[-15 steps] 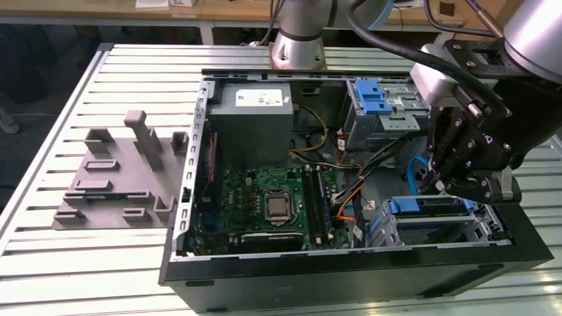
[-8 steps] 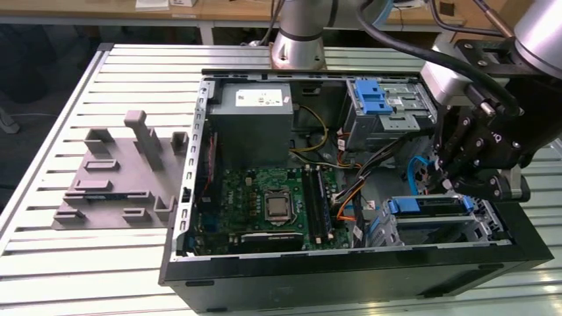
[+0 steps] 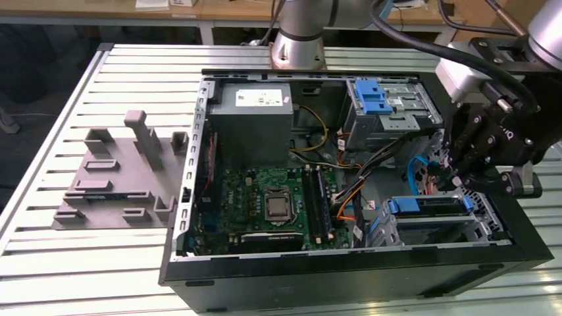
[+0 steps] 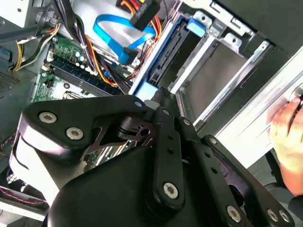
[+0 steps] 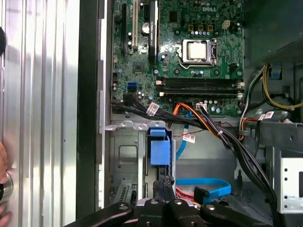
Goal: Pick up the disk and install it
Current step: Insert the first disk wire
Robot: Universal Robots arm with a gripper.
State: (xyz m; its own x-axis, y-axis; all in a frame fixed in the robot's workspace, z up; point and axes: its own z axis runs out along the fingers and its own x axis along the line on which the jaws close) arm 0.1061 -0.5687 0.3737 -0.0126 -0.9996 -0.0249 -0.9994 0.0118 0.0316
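Disk (image 3: 430, 205), grey w/ blue carrier rails, sits in drive cage (image 3: 457, 232) beside gripper (image 3: 453, 178); grip state unclear

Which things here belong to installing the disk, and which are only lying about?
For the job:
the disk, at the drive cage
the gripper, close to it
the open computer case

Only lying about:
the grey fixture on the table
a person's hand at the table's edge

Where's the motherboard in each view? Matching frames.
Exterior view: motherboard, green, in the open case, toward the exterior view's left.
Second wrist view: motherboard beside the orange and black cables.
First wrist view: motherboard around the silver CPU socket.
Shared landmark: black memory slots.
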